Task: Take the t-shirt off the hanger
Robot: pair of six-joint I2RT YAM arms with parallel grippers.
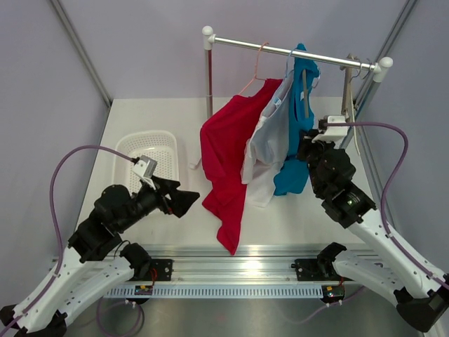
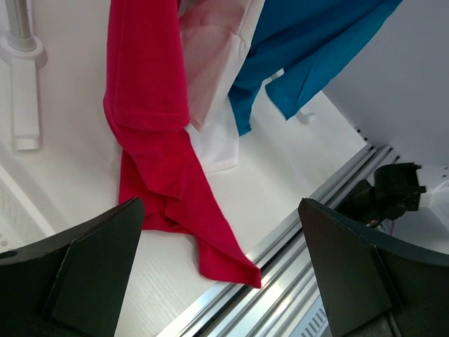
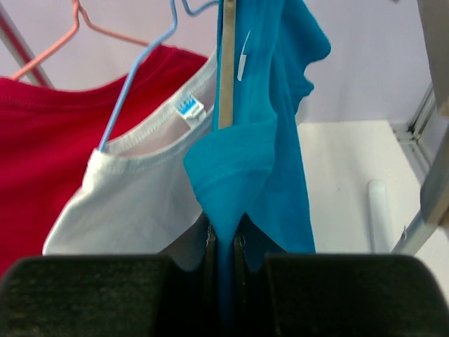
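Note:
Three t-shirts hang from a metal rail [image 1: 295, 52]: a red one [image 1: 226, 151], a white one [image 1: 265, 144] and a blue one [image 1: 298, 116]. My right gripper [image 1: 306, 149] is shut on a fold of the blue t-shirt [image 3: 242, 161], pinched between the fingers [image 3: 224, 253]. A wooden hanger [image 3: 226, 63] stands inside the blue shirt. The white shirt [image 3: 133, 203] hangs on a light blue hanger [image 3: 137, 77], the red one [image 3: 49, 133] on a pink hanger [image 3: 49, 53]. My left gripper [image 1: 184, 201] is open and empty, left of the red shirt's hem [image 2: 165, 182].
A white plastic basket [image 1: 151, 151] sits at the table's left. The rack's posts stand at the back [image 1: 208, 74] and the right [image 1: 347, 91]. An aluminium rail [image 1: 238, 256] runs along the near edge. Grey walls enclose the table.

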